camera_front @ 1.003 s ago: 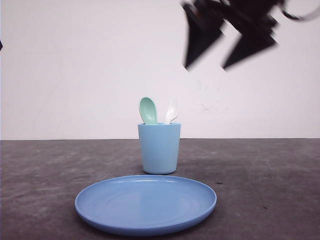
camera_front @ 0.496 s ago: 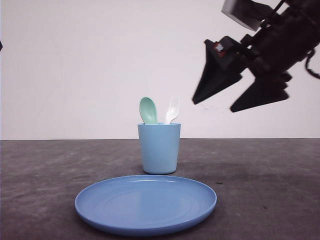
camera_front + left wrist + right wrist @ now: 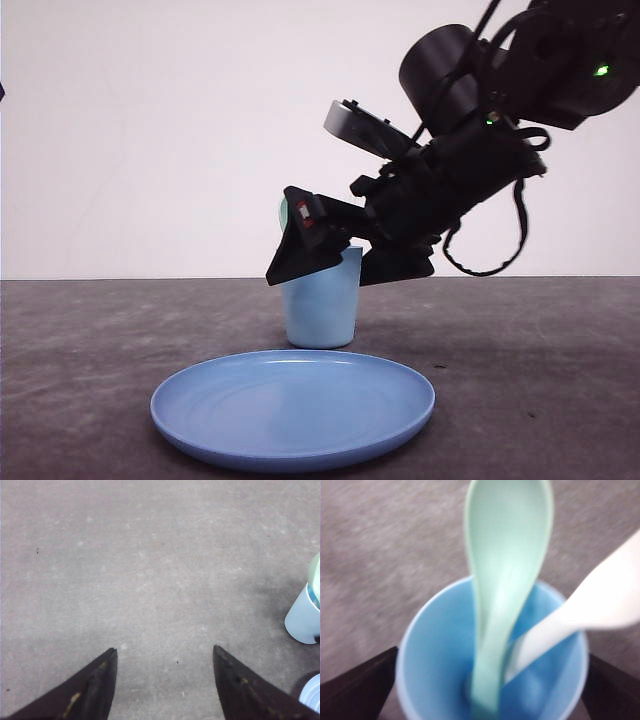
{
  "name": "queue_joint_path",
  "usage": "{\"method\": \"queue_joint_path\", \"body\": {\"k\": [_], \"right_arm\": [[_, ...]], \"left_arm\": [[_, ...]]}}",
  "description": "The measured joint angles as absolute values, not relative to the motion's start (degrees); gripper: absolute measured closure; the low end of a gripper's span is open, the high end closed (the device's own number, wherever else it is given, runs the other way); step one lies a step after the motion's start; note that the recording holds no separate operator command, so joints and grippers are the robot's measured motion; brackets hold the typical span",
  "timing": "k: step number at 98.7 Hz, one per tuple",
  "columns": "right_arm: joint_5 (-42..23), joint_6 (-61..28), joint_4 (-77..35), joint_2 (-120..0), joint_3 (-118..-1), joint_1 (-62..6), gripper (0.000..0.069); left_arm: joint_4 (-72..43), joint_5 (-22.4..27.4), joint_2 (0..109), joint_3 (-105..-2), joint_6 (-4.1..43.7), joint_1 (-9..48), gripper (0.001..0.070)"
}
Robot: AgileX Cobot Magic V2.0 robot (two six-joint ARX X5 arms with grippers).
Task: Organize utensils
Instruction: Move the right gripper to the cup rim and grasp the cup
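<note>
Black right arm (image 3: 470, 170); green lights; looping cables.

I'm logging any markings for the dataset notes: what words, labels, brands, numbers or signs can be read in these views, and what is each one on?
None can be read.
A small red-and-white sticker on the right gripper: too small to read in the front view.
The cup, spoon, fork and plate show no print.
The left gripper shows only scuff marks.
</note>
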State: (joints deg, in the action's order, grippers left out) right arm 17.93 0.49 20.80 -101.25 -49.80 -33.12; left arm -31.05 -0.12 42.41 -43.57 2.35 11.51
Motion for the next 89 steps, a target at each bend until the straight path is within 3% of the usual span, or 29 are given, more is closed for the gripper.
{"method": "queue_joint_path", "body": {"k": [68, 75, 89], "right_arm": [[17.8, 0.5, 21.8, -102.1, -51.4, -33.8, 0.0013], [17.8, 0.5, 21.8, -102.1, -51.4, -33.8, 0.0044], [17.8, 0.5, 21.8, -102.1, -51.4, -33.8, 0.0172]], "left_arm": [[-31.0, -0.1, 42.4, -43.6, 1.5, 11.5, 0.0352], [-31.0, -0.1, 42.4, -43.6, 1.5, 11.5, 0.0352], [-31.0, -0.1, 42.4, -43.6, 1.5, 11.5, 0.0352]]}}
